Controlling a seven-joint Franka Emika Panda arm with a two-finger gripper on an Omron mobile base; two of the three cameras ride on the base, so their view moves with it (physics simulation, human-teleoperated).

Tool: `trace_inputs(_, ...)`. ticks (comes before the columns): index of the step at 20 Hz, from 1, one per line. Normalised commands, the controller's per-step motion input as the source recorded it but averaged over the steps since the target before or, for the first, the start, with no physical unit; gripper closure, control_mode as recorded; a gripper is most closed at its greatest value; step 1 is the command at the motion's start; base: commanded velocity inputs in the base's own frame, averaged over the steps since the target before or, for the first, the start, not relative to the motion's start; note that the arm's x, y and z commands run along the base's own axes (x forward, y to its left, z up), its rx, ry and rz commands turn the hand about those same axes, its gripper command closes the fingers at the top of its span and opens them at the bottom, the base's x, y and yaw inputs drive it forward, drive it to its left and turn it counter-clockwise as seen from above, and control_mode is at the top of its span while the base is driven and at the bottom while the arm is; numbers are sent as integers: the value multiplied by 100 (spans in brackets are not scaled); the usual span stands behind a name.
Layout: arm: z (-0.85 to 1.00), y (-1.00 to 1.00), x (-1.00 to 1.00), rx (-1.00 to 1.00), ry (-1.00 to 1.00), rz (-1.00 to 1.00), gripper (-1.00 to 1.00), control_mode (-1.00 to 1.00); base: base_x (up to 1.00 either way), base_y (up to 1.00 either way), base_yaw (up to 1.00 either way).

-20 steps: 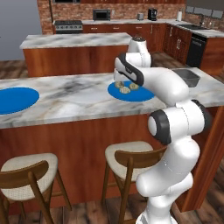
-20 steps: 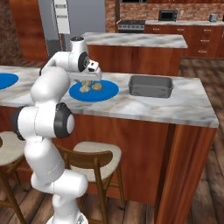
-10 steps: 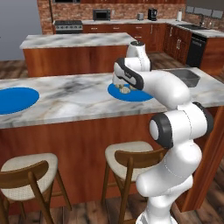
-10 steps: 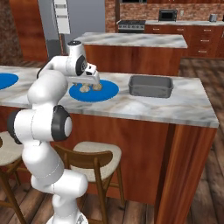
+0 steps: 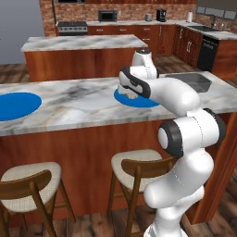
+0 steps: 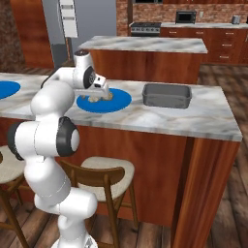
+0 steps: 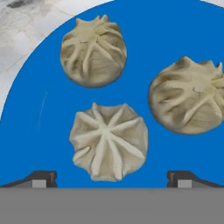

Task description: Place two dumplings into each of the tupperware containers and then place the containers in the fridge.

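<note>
Fingertips are standing fully spread and holding nothing, framing the nearest dumpling from above, so your gripper is hovering just over the blue plate on the marble counter. Two more dumplings are sitting on that same plate, one beyond the nearest and one to its side, all apart from each other. You are looking at a task that is barely under way: by my reading, no dumpling is lifted yet. A grey tray is waiting well to the side of the plate, and it may be one of your containers, though I cannot tell. The fridge is standing far behind the counter, so filling and carrying are both remaining.
</note>
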Motion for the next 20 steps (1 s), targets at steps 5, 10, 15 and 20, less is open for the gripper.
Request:
trace_inputs(5,-7,7,12,0,0,0,-100,-100,0,0,0)
trace_inputs(10,0,0,18,0,0,0,-100,-100,0,0,0)
trace_inputs(15,-1,0,17,0,0,0,-100,-100,0,0,0)
trace_inputs(20,-13,0,1,0,0,0,-100,-100,0,0,0)
